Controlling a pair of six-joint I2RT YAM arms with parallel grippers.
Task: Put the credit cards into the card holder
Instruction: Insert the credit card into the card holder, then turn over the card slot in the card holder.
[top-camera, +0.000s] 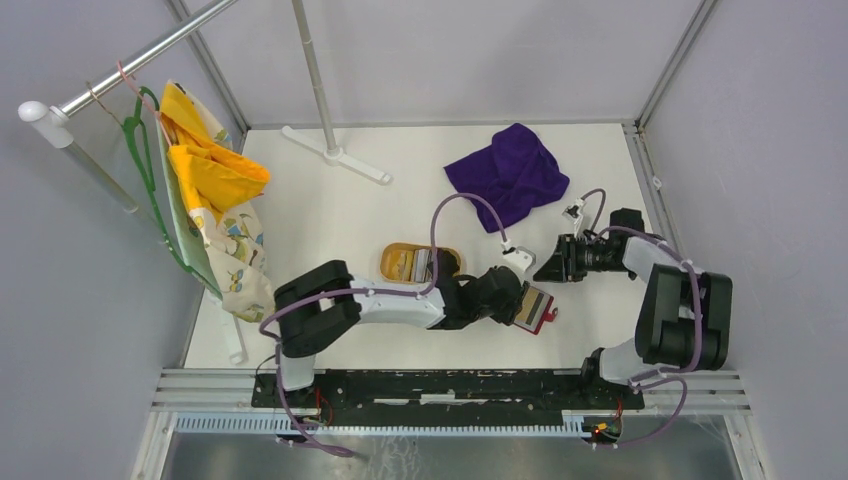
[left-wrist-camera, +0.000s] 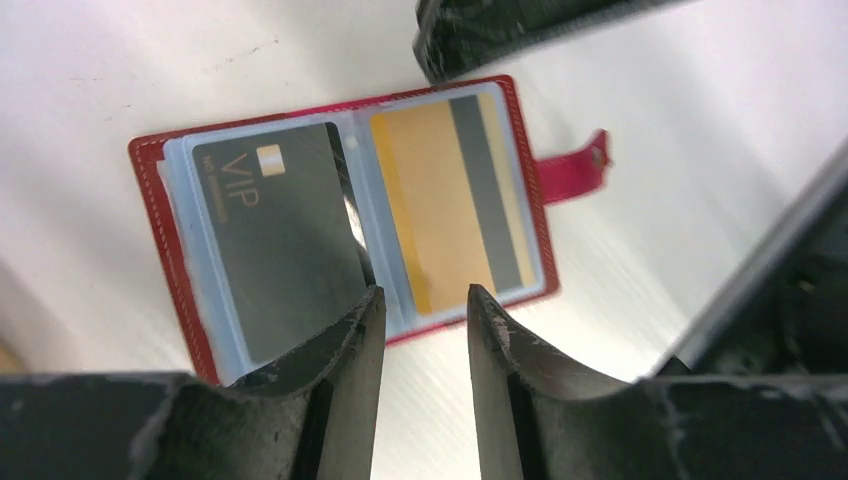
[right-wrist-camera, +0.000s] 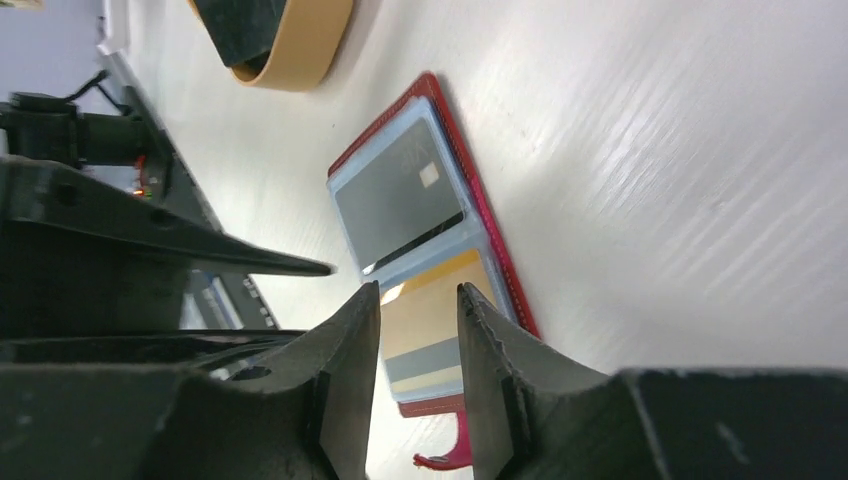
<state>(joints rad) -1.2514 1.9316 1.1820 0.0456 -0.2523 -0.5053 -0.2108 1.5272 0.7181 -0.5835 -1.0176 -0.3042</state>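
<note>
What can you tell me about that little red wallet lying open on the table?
The card holder is a small red folding wallet, leather-like with stitched edges, lying open and flat on the white table. Clear plastic sleeves inside hold a black card marked VIP on one side and a gold card with a dark stripe on the other. A red snap tab sticks out beside the gold card. Nothing grips it.

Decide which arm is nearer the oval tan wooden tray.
Left. The left arm passes the oval tan wooden tray on its near side, wrist overlapping its rim; the right arm sits off to its right.
</note>
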